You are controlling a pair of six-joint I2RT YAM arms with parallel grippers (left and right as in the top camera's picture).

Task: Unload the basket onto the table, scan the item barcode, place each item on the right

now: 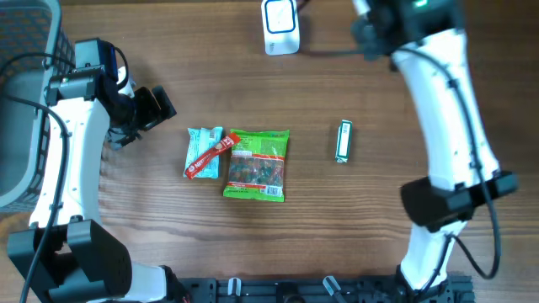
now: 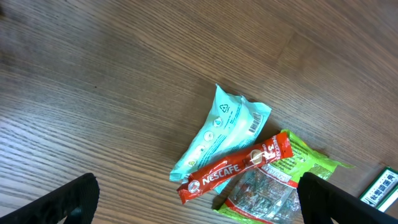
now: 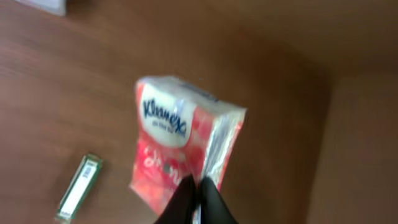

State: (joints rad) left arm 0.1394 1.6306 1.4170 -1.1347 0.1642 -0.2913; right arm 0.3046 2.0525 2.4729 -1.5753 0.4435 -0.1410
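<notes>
Two pincers here. My right pincer (image 3: 198, 184) is pinching a tissue pack (image 3: 179, 140). My left pincer (image 1: 156, 107) is spread wide near the snack packets (image 1: 257, 166).

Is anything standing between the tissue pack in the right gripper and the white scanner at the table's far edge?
Nothing visible. The right gripper holds the red and white Kleenex tissue pack over the wooden table; only tabletop lies between it and the white and blue scanner.

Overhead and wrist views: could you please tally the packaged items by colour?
Teal: 1, teal plastic packet
Red: 2, red Nescafe stick sachet, red-and-white Kleenex tissue pack
Green: 2, green snack bag, slim green-and-white box
Total: 5
</notes>
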